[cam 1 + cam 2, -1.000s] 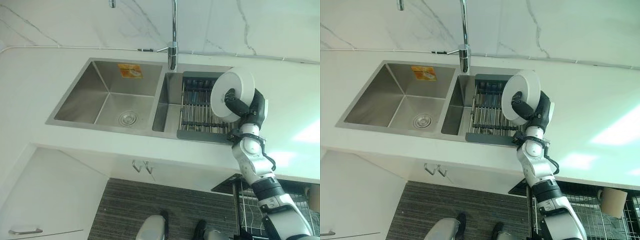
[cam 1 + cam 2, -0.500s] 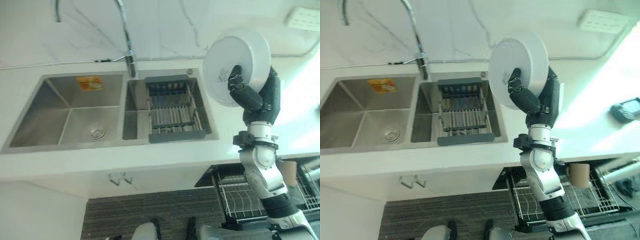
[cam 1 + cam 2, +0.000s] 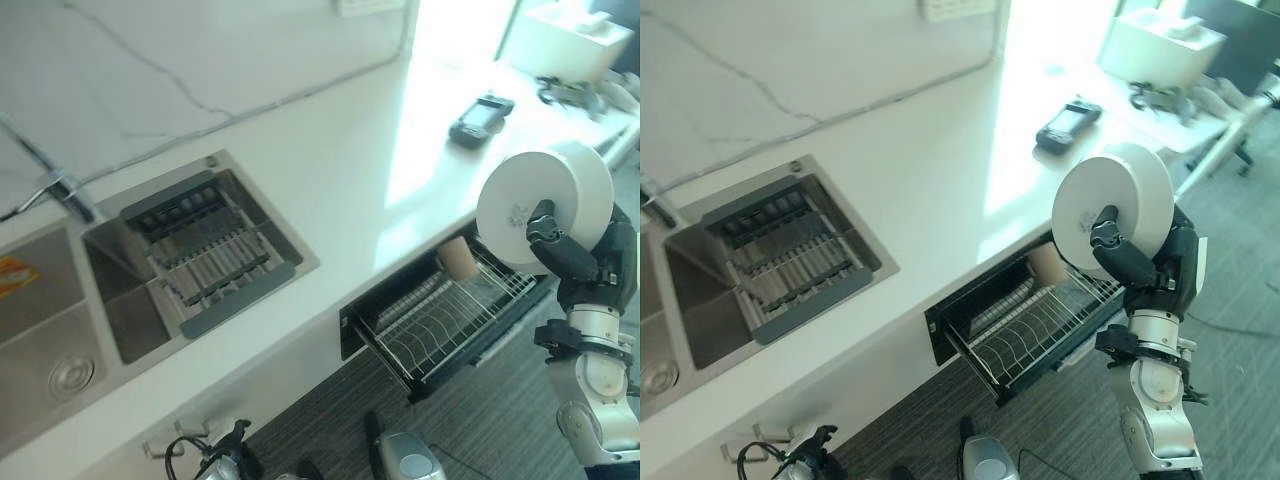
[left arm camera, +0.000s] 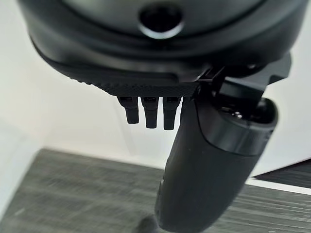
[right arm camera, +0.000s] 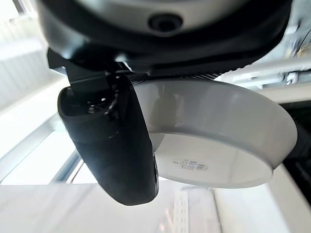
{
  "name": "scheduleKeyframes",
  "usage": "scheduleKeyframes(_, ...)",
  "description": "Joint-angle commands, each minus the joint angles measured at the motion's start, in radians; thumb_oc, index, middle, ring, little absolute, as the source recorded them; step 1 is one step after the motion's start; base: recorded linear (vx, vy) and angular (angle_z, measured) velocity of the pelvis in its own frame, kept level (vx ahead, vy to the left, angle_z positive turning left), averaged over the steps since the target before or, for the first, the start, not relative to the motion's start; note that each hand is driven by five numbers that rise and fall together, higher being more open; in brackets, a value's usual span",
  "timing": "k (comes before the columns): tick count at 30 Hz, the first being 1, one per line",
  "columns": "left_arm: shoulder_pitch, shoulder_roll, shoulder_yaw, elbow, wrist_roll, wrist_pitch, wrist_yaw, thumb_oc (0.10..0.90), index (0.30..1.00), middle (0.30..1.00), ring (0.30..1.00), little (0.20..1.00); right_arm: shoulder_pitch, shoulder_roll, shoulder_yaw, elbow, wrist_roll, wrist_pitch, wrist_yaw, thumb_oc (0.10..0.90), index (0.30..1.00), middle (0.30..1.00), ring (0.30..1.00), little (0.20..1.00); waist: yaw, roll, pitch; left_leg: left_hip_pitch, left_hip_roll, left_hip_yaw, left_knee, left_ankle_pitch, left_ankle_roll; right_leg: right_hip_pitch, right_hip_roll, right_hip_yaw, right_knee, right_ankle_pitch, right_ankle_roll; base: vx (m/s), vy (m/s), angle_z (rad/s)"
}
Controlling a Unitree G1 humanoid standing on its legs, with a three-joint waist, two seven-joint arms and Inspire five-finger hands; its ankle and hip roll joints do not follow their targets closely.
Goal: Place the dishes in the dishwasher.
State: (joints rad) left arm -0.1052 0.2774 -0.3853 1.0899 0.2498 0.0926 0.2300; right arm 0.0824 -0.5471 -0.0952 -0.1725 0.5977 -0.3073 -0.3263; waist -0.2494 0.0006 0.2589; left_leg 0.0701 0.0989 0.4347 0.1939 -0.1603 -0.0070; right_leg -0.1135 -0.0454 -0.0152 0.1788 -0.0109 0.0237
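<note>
Change: the right hand [image 3: 1145, 262] is carrying the white bowl [image 3: 1118, 208] away from the sink's drying rack [image 3: 205, 258], now above the open dishwasher drawer [image 3: 1025, 325].
Right hand: thumb and fingers are clamping the bowl's rim, bowl tilted on edge, underside showing.
Left hand [image 4: 204, 160]: fingers are hanging straight, gripping nothing.

Light: bright daylight, strongest at the far right end of the worktop [image 3: 330, 190]
Glare: washes out the worktop there
Blur: the right hand [image 5: 109, 141] out of focus up close
</note>
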Motion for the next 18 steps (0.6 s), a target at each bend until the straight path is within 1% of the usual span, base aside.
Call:
scheduleKeyframes(1, 0.015, 0.013, 0.0, 0.014, 0.01, -0.022, 0.026, 0.8, 0.9, 0.9, 0.9, 0.9, -0.147, -0.02, -0.107, -0.047, 0.023, -0.176, 0.071, 0.4, 0.3, 0.3, 0.3, 0.3, 0.041, -0.009, -0.045, 0.002, 0.018, -0.092, 0.106, -0.168, 0.026, 0.016, -0.073, 0.003, 0.121, -0.196, 0.099, -0.01, 0.02, -0.18)
scheduleKeyframes(4, 0.02, 0.008, 0.004, 0.001, 0.019, -0.026, 0.017, 0.8, 0.9, 0.9, 0.9, 0.9, -0.117, 0.008, -0.112, -0.027, 0.028, -0.174, 0.092, 0.4, 0.3, 0.3, 0.3, 0.3, 0.029, -0.002, -0.042, 0.004, 0.008, -0.086, 0.106, -0.176, 0.034, 0.0, -0.075, 0.016, 0.121, -0.187, 0.105, -0.01, 0.01, -0.12)
scheduleKeyframes(7, 0.027, 0.004, -0.005, -0.001, -0.007, -0.039, 0.015, 0.8, 0.9, 0.9, 0.9, 0.9, -0.103, 0.029, -0.093, 0.001, 0.019, -0.184, 0.088, 0.4, 0.3, 0.3, 0.3, 0.3, 0.024, 0.001, -0.039, 0.006, 0.002, -0.085, 0.106, -0.179, 0.038, -0.006, -0.078, 0.024, 0.121, -0.183, 0.106, 0.05, -0.013, -0.12)
scheduleKeyframes(9, 0.028, 0.002, -0.003, -0.009, -0.014, -0.041, 0.006, 0.8, 0.9, 0.9, 0.9, 0.9, -0.093, 0.042, -0.083, 0.019, -0.005, -0.184, 0.066, 0.4, 0.3, 0.3, 0.3, 0.3, 0.024, 0.003, -0.035, 0.007, -0.002, -0.088, 0.106, -0.178, 0.039, -0.008, -0.082, 0.023, 0.121, -0.18, 0.106, 0.05, -0.021, 0.03)
scheduleKeyframes(11, 0.022, 0.001, -0.003, -0.024, -0.011, -0.038, -0.004, 0.8, 0.9, 0.9, 0.9, 0.9, -0.089, 0.048, -0.074, 0.032, -0.016, -0.16, 0.063, 0.4, 0.3, 0.3, 0.3, 0.3, 0.026, 0.005, -0.028, 0.004, -0.005, -0.091, 0.106, -0.178, 0.039, -0.014, -0.085, 0.019, 0.121, -0.177, 0.106, 0.0, 0.0, 0.0)
scheduleKeyframes(12, 0.018, 0.002, -0.006, -0.034, -0.017, -0.036, -0.012, 0.8, 0.9, 0.9, 0.9, 0.9, -0.091, 0.05, -0.061, 0.052, -0.012, -0.131, 0.075, 0.4, 0.3, 0.3, 0.3, 0.3, 0.028, 0.008, -0.023, 0.001, -0.007, -0.094, 0.106, -0.179, 0.039, -0.019, -0.087, 0.015, 0.121, -0.175, 0.106, 0.0, -0.01, 0.04)
scheduleKeyframes(16, 0.011, -0.001, -0.018, -0.056, -0.011, -0.032, -0.021, 0.8, 0.9, 0.9, 0.9, 0.9, -0.098, 0.07, -0.007, 0.152, -0.026, -0.105, 0.096, 0.4, 0.3, 0.3, 0.3, 0.3, 0.037, 0.01, -0.003, -0.008, -0.014, -0.099, 0.106, -0.175, 0.041, -0.033, -0.098, 0.002, 0.121, -0.166, 0.107, 0.0, -0.022, 0.08)
scheduleKeyframes(18, 0.008, 0.002, -0.019, -0.064, -0.006, -0.028, -0.027, 0.8, 0.9, 0.9, 0.9, 0.9, -0.104, 0.074, 0.002, 0.173, -0.031, -0.104, 0.097, 0.4, 0.3, 0.3, 0.3, 0.3, 0.04, 0.01, 0.002, -0.011, -0.015, -0.101, 0.106, -0.174, 0.042, -0.037, -0.1, -0.002, 0.121, -0.165, 0.107, -0.01, -0.015, 0.15)
